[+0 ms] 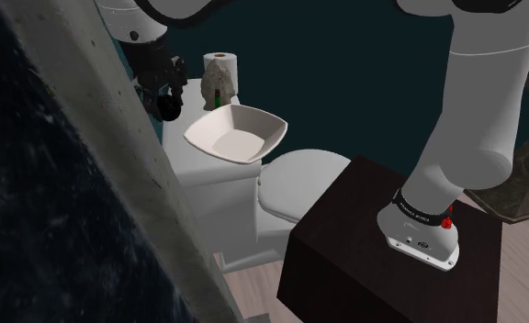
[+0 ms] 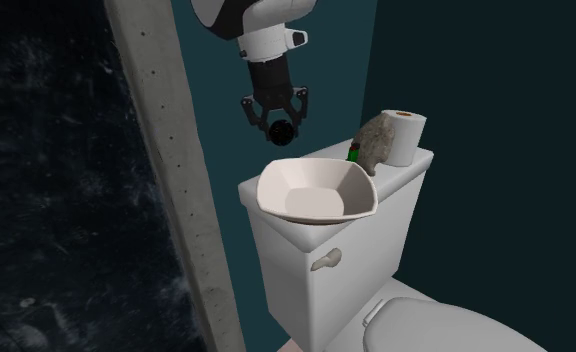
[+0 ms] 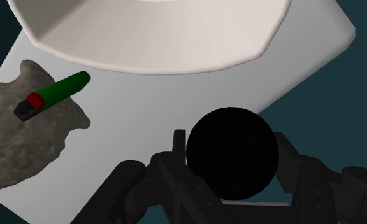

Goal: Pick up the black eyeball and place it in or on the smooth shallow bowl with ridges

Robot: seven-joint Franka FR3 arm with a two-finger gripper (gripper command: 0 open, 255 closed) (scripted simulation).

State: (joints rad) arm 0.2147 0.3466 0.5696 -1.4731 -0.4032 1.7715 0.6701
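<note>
A black eyeball [image 3: 232,153] sits clasped between my gripper's [image 3: 230,167] two black fingers. In the second exterior view the gripper [image 2: 279,126] hangs with the eyeball [image 2: 281,129] in the air, above the toilet tank lid and just behind the bowl's far left corner. The white shallow bowl [image 2: 318,190] rests on the tank lid [image 2: 413,160]. In the shoulder view the gripper [image 1: 169,103] with the eyeball [image 1: 170,107] is left of the bowl [image 1: 236,132].
A grey rock [image 2: 376,142], a green lighter-like stick [image 2: 354,153] and a toilet paper roll [image 2: 406,134] stand on the lid beside the bowl. A grey concrete post [image 1: 116,138] rises close by the gripper. The toilet seat [image 1: 295,180] lies below.
</note>
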